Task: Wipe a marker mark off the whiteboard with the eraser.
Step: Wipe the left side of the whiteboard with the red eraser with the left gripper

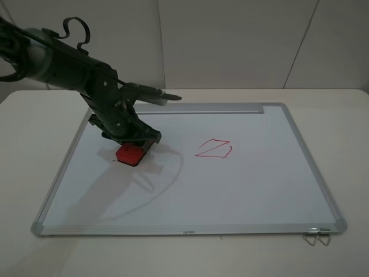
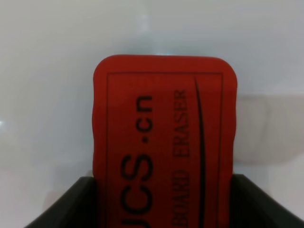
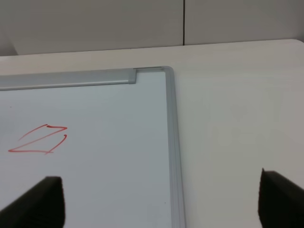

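Surface: pale table (image 1: 346, 115) below plain wall panels; the whiteboard (image 1: 248, 196) lies flat on it, with its silver strip along the far edge.
Eraser position: the eraser (image 1: 130, 156) sits felt-down on the left part of the board, near the left frame side, red lettered top facing up.
Handling: probably a light block with a body that gives a little when squeezed. The felt should drag on the smooth board. It is best taken by its two long sides and pressed level so it does not tip.
Left gripper: the left gripper (image 1: 134, 144) is clamped on the eraser. The wrist view shows a dark jaw tight against each long side at the near end.
Right gripper: the right gripper (image 3: 161, 199) has its jaws spread wide with nothing between them, above the board's right frame.
Marks: a Z-like scribble (image 1: 214, 149) lies mid-board, well apart from the eraser. The marker mark is visible; it is this scribble.
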Action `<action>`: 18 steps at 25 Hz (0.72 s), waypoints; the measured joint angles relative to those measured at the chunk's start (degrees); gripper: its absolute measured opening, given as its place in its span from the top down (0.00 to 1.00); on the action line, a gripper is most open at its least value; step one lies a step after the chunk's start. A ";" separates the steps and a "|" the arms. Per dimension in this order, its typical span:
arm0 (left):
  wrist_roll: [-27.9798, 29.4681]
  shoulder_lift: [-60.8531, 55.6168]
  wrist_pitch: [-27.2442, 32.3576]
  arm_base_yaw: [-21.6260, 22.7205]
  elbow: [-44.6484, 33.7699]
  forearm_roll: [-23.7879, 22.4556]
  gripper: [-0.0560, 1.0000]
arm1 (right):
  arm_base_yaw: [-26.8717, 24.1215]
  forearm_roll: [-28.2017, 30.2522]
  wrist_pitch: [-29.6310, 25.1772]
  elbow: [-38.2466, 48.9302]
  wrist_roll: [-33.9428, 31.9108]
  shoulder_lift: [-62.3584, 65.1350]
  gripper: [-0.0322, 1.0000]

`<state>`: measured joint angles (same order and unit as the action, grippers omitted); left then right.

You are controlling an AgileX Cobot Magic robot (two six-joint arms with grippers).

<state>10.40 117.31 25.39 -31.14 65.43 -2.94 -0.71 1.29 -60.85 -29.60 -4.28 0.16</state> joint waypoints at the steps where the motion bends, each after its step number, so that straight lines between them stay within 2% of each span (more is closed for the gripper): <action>1: -0.06 0.17 -0.44 -1.57 0.00 0.01 0.42 | 0.00 0.00 0.00 0.00 0.00 0.00 0.27; 4: -0.06 0.71 -1.18 -5.35 0.18 -0.38 0.42 | 0.00 0.00 0.00 0.00 0.00 0.00 0.27; 8: 0.00 1.44 -2.23 -7.46 0.23 -0.52 0.42 | 0.00 0.00 0.00 0.00 0.00 0.00 0.27; 14: 0.06 1.76 -2.25 -5.90 0.47 0.75 0.42 | 0.00 0.00 0.00 0.00 0.00 0.00 0.27; 18: -0.01 1.76 -6.12 -2.25 -1.22 2.11 0.42 | 0.00 0.00 0.00 0.00 0.00 0.00 0.27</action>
<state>10.39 119.07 19.26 -33.39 64.21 -0.83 -0.71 1.29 -60.85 -29.60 -4.28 0.16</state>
